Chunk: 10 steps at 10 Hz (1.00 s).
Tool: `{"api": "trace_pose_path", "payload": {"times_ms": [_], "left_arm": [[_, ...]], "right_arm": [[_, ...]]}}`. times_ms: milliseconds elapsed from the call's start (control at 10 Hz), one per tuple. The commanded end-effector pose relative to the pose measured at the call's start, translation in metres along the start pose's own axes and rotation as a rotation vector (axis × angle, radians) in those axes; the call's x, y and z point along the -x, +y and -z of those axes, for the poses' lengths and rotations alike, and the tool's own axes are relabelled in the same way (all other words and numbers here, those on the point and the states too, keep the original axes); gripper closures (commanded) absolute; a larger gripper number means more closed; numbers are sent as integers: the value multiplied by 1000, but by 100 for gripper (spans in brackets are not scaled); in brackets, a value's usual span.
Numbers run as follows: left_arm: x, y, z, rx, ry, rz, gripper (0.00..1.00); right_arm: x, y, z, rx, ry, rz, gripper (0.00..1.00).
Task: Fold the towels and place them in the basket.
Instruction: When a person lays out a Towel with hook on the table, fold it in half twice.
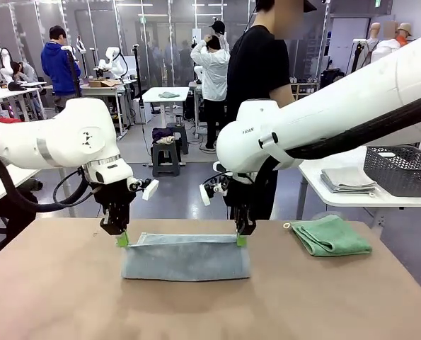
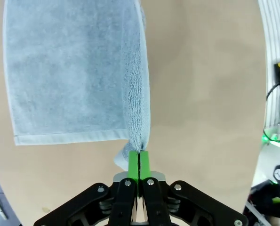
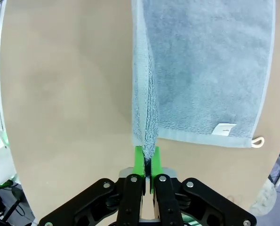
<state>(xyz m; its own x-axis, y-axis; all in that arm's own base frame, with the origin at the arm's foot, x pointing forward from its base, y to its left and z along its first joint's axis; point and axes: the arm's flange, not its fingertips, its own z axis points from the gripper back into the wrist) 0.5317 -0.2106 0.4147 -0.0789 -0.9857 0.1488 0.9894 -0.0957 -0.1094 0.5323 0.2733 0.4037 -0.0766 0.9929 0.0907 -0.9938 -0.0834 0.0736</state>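
Two pincers grip one pale grey-blue towel (image 1: 185, 257) along its near long edge. The left pincer (image 1: 121, 239) is clamped tight on the near left corner of this towel. The right pincer (image 1: 241, 239) is clamped tight on the near right corner. Both point straight down at the brown desk (image 1: 54, 297).

Between the two grips the near edge is raised well off the surface. The near part of the towel hangs from the grips like a curtain, and the far part lies on the desk behind it.

In the left wrist view the green pads (image 2: 132, 162) press together with the terry edge bunched between them, and the towel spreads away over the desk to one side. The right wrist view shows the same kind of pinch on the opposite corner. There, a white label (image 3: 223, 129) sits just inside the short hem, and a small hanging loop (image 3: 258, 141) sticks out at the hem's free end, away from the pincer.

A mint green towel (image 1: 330, 235) lies folded on the desk on the robot's right, well apart from the grey-blue one.

The basket (image 1: 402, 170) stands on a white side desk (image 1: 337, 200) beyond the brown desk's right end, partly behind the right arm. A stack of folded grey towels (image 1: 348, 179) lies just beside it.

A person (image 1: 260, 64) in a black top stands at the far side.
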Motion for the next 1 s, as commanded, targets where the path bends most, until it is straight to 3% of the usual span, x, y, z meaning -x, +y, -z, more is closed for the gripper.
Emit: {"api": "trace_pose_path", "payload": {"times_ms": [0, 600, 900], "left_arm": [[-5, 27, -9, 35, 23, 0, 99], [1, 115, -5, 93, 12, -29, 99], [5, 141, -2, 119, -10, -38, 99]], "right_arm": [[-2, -26, 0, -33, -15, 2, 94], [18, -99, 5, -83, -16, 58, 94], [24, -120, 8, -118, -41, 58, 94]]}}
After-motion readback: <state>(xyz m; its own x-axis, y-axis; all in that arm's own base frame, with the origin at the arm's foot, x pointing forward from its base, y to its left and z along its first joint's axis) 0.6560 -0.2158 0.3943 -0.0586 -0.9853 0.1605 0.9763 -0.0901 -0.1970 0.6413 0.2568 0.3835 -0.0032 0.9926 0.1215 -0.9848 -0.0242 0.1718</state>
